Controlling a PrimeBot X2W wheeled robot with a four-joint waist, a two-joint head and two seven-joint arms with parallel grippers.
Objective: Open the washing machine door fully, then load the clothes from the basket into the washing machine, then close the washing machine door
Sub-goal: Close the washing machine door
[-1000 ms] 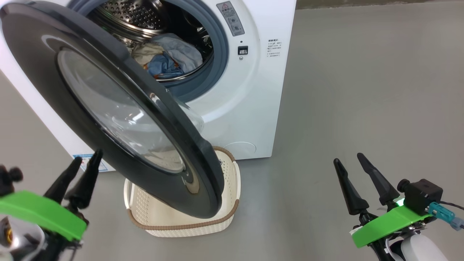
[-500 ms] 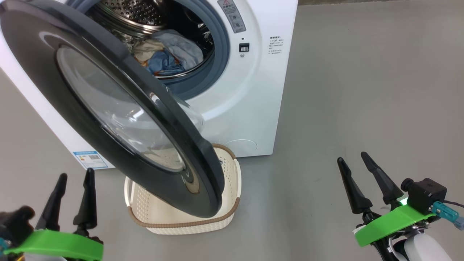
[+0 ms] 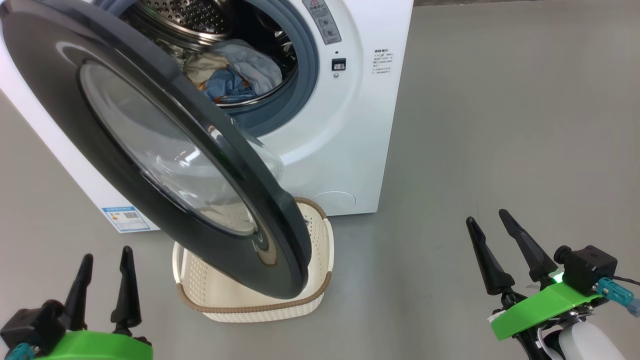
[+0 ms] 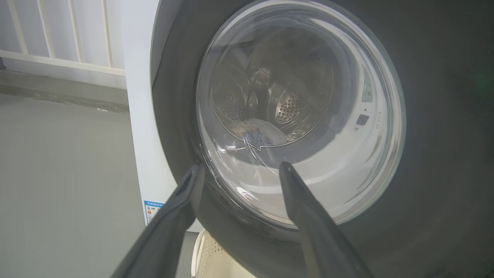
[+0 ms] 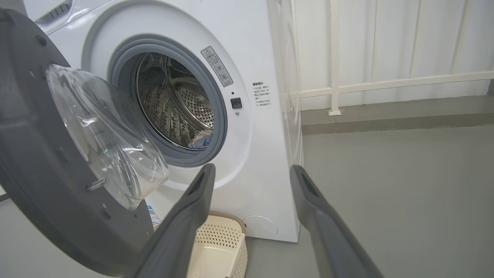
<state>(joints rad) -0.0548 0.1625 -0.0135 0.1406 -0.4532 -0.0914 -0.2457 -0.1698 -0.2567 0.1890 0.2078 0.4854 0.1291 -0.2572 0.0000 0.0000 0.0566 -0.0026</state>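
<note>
The white washing machine [image 3: 350, 150] stands at the upper left with its steel drum exposed. Its round black door [image 3: 65, 115], with a clear glass bowl, hangs partly open and swings out over the cream basket [image 3: 260, 307] on the floor. Light blue and cream clothes [image 3: 235, 75] lie inside the drum. The part of the basket that shows holds no cloth. My left gripper [image 3: 107, 255] is open at the lower left, apart from the door and facing its outer face [image 4: 444, 154]. My right gripper [image 3: 486, 217] is open at the lower right, well clear of the machine.
Bare grey floor spreads to the right of the machine. A blue label sticker [image 3: 125, 217] marks the machine's lower left corner. Behind the machine run a white railing [image 5: 334, 58] and a low kerb [image 5: 386, 119].
My left gripper has drawn back and down from the door's lower edge toward the lower left. The door and the right gripper have kept their places; the camera shifted slightly.
</note>
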